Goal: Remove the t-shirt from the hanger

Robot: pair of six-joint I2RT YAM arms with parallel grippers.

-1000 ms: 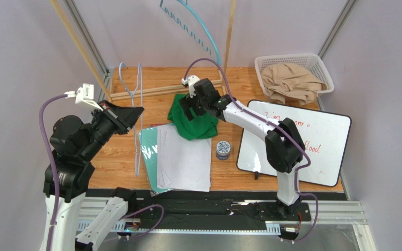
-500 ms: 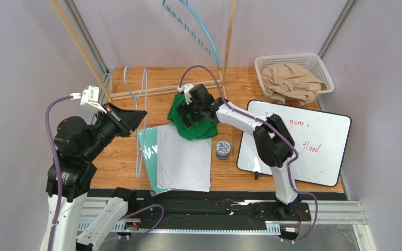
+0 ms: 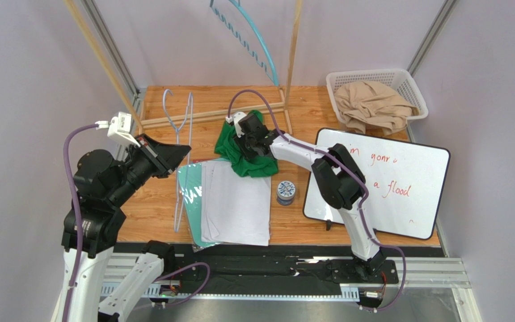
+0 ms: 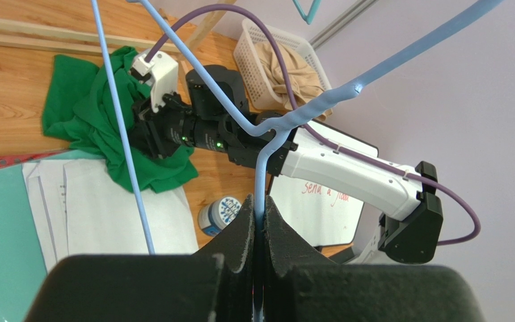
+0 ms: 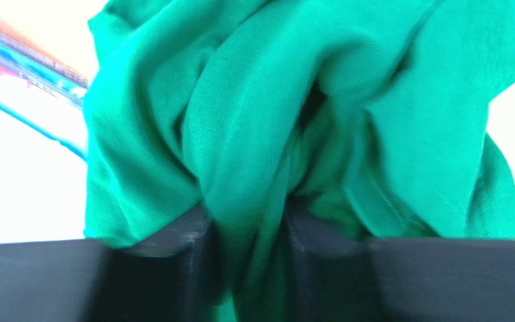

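Note:
The green t-shirt lies crumpled on the wooden table, off the hanger, also visible in the left wrist view. My right gripper is pressed down into it. In the right wrist view a fold of the t-shirt is pinched between the fingers of my right gripper. My left gripper is raised over the table's left side. It is shut on the thin light-blue wire hanger, which is bare and runs down toward the table.
White sheets on a teal folder lie in front of the shirt, a small blue-patterned tin beside them. A whiteboard sits on the right, a white basket with beige cloth at back right. A wooden rack carries a teal hanger.
My right gripper moved down into the shirt and closed on a fold of it. My left arm shifted the hanger slightly right and toward the front.

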